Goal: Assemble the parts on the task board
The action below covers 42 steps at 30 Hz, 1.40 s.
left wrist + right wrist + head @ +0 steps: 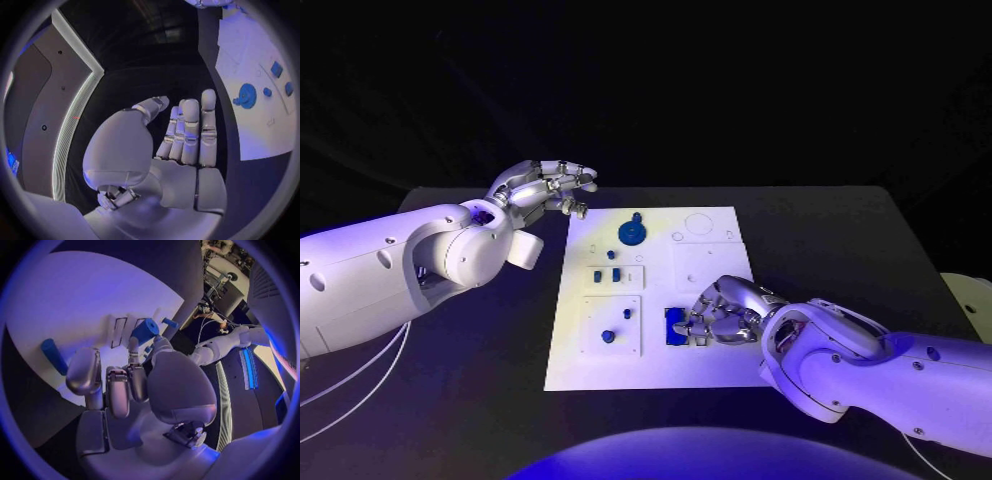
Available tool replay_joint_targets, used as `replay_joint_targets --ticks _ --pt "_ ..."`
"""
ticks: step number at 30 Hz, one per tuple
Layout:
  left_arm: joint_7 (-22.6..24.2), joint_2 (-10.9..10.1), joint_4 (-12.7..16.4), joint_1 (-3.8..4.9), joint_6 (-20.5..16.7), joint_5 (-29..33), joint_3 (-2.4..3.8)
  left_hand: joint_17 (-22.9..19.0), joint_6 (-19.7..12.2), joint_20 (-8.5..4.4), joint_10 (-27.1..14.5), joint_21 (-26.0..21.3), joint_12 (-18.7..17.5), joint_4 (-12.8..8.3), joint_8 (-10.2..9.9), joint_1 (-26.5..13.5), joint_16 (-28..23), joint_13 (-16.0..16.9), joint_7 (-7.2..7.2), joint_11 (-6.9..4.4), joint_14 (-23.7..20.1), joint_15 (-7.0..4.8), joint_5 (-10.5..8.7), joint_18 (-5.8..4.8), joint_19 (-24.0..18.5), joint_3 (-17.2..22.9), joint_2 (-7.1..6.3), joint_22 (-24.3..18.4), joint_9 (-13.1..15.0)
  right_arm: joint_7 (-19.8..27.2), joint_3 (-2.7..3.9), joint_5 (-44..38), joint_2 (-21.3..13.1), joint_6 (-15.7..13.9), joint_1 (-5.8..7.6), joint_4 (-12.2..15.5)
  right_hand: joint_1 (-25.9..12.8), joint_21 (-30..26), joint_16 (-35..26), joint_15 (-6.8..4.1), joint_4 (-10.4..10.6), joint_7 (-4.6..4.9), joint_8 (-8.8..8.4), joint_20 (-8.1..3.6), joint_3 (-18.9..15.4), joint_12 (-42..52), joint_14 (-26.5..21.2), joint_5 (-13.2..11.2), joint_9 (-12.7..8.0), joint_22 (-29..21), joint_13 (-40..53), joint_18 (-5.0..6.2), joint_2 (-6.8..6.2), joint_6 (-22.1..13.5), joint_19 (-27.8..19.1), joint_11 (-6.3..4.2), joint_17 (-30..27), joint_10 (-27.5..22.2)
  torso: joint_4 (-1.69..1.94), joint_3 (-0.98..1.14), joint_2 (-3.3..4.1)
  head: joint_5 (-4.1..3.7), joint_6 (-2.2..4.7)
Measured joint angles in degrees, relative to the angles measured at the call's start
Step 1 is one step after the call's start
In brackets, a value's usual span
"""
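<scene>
On the black bench (473, 400) we see one white task board (711, 270) and both of our arms at work; our right hand (721, 315) sits over the board's near right part, closed and holding nothing, with one blue block (145, 330) on the board just beside it. Our left hand (545, 188) hovers off the board's far left corner, fingers apart and holding nothing; on the board we count one round blue gear (632, 233), two small blue pegs (607, 275) side by side mid-board, and two more blue parts (609, 336) in the near left panel.
</scene>
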Motion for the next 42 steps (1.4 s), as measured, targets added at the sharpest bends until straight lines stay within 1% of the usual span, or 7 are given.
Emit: replay_joint_targets --ticks 4,7,24,30,35,40,42 --pt "-0.03 0.0 -0.02 0.0 0.0 0.0 -0.01 0.0 -0.12 0.0 0.0 0.0 0.0 0.0 0.0 0.0 0.0 0.0 0.12 0.0 0.0 0.0 0.0 0.0 0.0 0.0 0.0 0.0 0.0 0.97 0.0 0.02 -0.49 0.65 -0.1 0.27 0.0 0.47 0.0 0.0 0.11 -0.32 0.5 0.0 -0.93 0.29 0.0 -0.47 0.82 0.05 0.0 0.0 0.0 0.74 0.0 -0.21 0.0 0.21 0.0 0.0 0.0 -0.38 0.16" --pt "-0.05 0.03 -0.05 0.0 0.0 0.0 -0.03 0.0 -0.21 0.0 0.0 0.0 0.0 0.0 0.0 0.0 0.0 0.0 0.21 0.0 0.0 0.0 0.0 0.0 0.0 0.0 0.0 0.0 0.0 1.53 0.0 0.04 -0.74 0.93 -0.16 0.33 0.0 0.77 0.22 0.0 0.17 -0.38 0.69 0.0 -0.99 0.29 0.0 -0.64 1.3 0.05 0.0 0.0 0.0 0.81 0.0 -0.21 0.0 0.21 0.02 0.0 0.0 -0.4 0.33" --pt "-0.11 0.07 -0.14 -0.03 0.01 0.0 -0.11 0.0 -0.21 0.0 -0.22 0.0 0.0 0.17 0.0 -0.23 0.0 0.0 0.21 0.22 0.0 0.0 0.0 0.0 0.0 -0.17 0.23 -0.06 0.0 3.01 -0.01 0.21 -1.05 1.91 -0.25 0.47 -0.31 0.81 0.22 0.01 0.17 -0.38 0.91 -0.21 -1.78 0.29 0.0 -1.62 2.28 0.04 -0.01 0.0 -0.31 0.8 0.21 -0.2 0.0 0.2 0.07 -0.06 0.0 -0.15 0.2" --pt "-0.11 0.07 -0.18 -0.04 0.01 0.0 -0.13 0.0 -0.21 0.0 -0.21 0.0 0.0 0.17 0.0 -0.23 0.0 0.01 0.21 0.22 0.0 0.0 0.0 0.0 0.0 -0.17 0.23 -0.06 0.0 3.49 -0.01 0.33 -1.22 1.85 -0.26 0.51 -0.31 0.81 0.22 0.01 0.17 -0.38 0.91 -0.21 -1.78 0.29 0.0 -1.61 2.34 0.03 -0.01 0.0 -0.31 0.8 0.21 -0.2 0.0 0.2 0.05 -0.05 -0.01 -0.07 0.39" --pt "-0.11 0.09 -0.21 -0.05 0.01 0.0 -0.14 0.0 -0.21 0.0 -0.21 -0.21 0.0 0.33 0.0 -0.23 0.0 0.01 0.21 0.21 0.0 0.0 0.0 0.0 0.0 0.0 0.23 -0.11 0.0 3.82 -0.01 0.43 -1.24 1.59 -0.26 0.48 -1.02 0.81 0.22 0.01 0.33 -0.38 1.13 -0.21 -1.94 0.29 0.0 -1.85 2.77 0.03 -0.01 0.0 0.4 0.8 0.21 -0.2 0.0 0.2 0.04 -0.03 -0.01 -0.13 0.47" --pt "-0.11 0.1 -0.22 -0.06 0.01 0.0 -0.14 0.0 -0.21 0.0 -0.21 -0.21 0.0 0.33 0.0 -0.23 0.0 0.01 0.21 0.21 0.0 0.0 0.0 0.01 0.0 0.0 0.23 -0.11 0.0 3.97 -0.01 0.52 -1.19 1.47 -0.27 0.23 -1.0 0.81 0.22 -0.19 0.33 -0.38 1.13 -0.2 -1.94 0.29 -0.2 -1.85 3.17 0.03 -0.02 0.0 0.41 0.8 0.2 -0.33 0.0 0.07 0.04 0.0 0.01 -0.14 0.52" --pt "-0.12 0.12 -0.24 -0.06 0.01 0.0 -0.15 0.0 -0.21 0.0 -0.21 -0.21 0.0 0.34 0.0 -0.23 0.0 0.01 0.21 0.21 0.0 0.0 0.11 0.0 0.0 -0.02 0.23 -0.11 0.0 3.97 -0.01 0.55 -1.06 1.49 -0.27 -0.12 -0.31 0.81 0.22 -0.2 0.33 -0.38 1.13 -0.2 -1.94 0.29 -0.21 -1.85 3.49 0.02 -0.02 0.0 1.1 0.8 0.2 -0.5 0.0 0.08 0.04 0.0 0.01 -0.14 0.52"
